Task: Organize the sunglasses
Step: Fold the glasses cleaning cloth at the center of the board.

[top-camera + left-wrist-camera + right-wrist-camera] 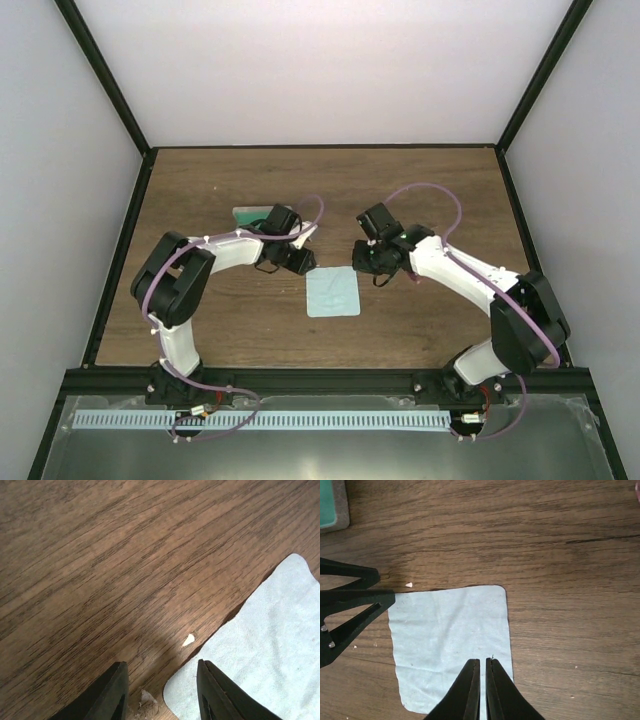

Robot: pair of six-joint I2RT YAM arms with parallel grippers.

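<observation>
Our left gripper [160, 663] spread open, empty, at the corner of a pale blue square cloth [270, 645], our right gripper [481, 660] nearly closed, empty, over it.

Bright even light, soft shadows, sharp pics.

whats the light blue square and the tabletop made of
The light blue cloth looks like soft, matte fabric, possibly microfibre: it is thin, with faint creases and wavy edges. The tabletop shows brown wood grain with a dull sheen. Whether it is solid wood or printed laminate, I cannot tell.
</observation>
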